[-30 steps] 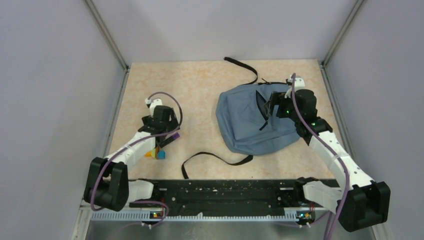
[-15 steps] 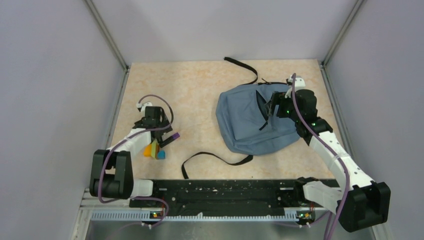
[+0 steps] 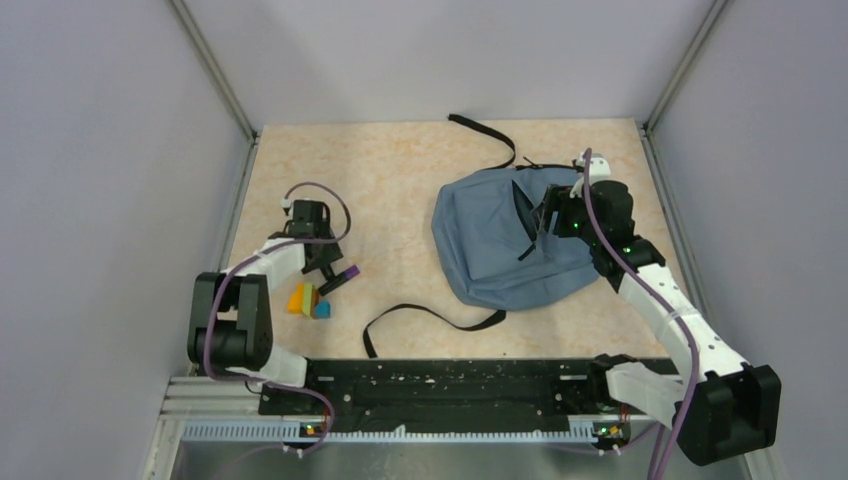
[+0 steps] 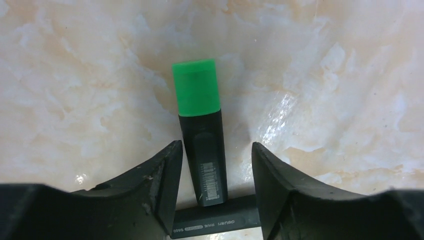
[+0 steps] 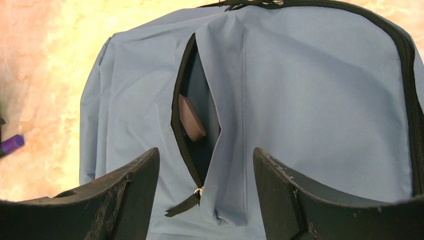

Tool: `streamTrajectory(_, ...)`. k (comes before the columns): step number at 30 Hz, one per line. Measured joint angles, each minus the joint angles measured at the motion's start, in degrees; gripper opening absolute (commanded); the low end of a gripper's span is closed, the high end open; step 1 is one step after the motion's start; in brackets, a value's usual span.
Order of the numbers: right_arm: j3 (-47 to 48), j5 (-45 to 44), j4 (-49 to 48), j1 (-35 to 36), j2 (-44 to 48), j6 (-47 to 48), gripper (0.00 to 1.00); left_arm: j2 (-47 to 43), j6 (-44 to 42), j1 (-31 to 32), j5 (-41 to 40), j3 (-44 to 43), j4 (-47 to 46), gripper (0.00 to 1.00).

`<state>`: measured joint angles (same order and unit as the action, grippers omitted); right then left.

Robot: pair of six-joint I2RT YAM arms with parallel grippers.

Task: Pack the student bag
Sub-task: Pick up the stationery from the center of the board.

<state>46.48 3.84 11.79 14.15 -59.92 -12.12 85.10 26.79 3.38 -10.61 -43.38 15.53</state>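
- Overhead view: the student bag [image 3: 490,245] lies flat on the right half of the surface [image 3: 390,185]. Its black straps [image 3: 430,314] trail toward me and away at the far side.
- Progress, as I judge it: packing is under way but far from done. The right wrist view shows the front pocket [image 5: 199,145] unzipped, with one flat pinkish-brown item [image 5: 191,118] already inside.
- Left to pack, all outside the bag on the left side: a green-capped highlighter [image 4: 200,130], a purple-capped dark marker [image 3: 345,275] lying crosswise at its end and a small cluster of coloured blocks [image 3: 307,300].
- My left tool [image 4: 215,149] is low over the highlighter with its jaws apart on either side of the black barrel. There is a gap on the right side, so I read it as open and not yet gripping.
- My right tool [image 5: 205,150] is spread open above the pocket and holds nothing.
- Only the left wrist view shows the whole highlighter; from overhead the arm hides part of it.
- Only the right wrist view shows inside the pocket.
- Only the overhead view shows the blocks.
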Motion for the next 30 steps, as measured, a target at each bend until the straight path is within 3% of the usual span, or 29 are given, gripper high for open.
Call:
streamTrajectory(2,0.0,-0.1,0.0,0.0,0.0,0.0,0.66,1.1,-0.1,0.0,0.1,-1.4,0.7,0.49)
streamTrajectory(9,0.0,-0.2,0.0,0.0,0.2,0.0,0.65,3.9,-1.0,-0.1,0.2,-3.7,3.1,0.42)
streamTrajectory(15,0.0,-0.3,0.0,0.0,0.3,0.0,0.65,5.3,-1.8,-0.1,0.0,-5.4,4.3,0.21)
streamTrajectory(17,0.0,-0.4,0.0,0.0,0.3,0.0,0.64,5.3,-1.9,-0.1,0.1,-5.4,4.3,0.18)
streamTrajectory(21,0.0,-0.3,0.0,0.0,0.3,-0.1,0.65,3.0,-1.9,-0.1,1.8,-3.8,3.8,0.17)
streamTrajectory(25,0.0,0.7,0.0,0.0,0.7,-0.6,0.77,-4.9,-3.0,0.6,5.6,-0.5,2.4,0.18)
streamTrajectory(30,0.0,7.4,-0.3,0.0,0.9,-2.3,0.80,-16.1,-6.3,9.0,9.8,0.3,-2.0,0.19)
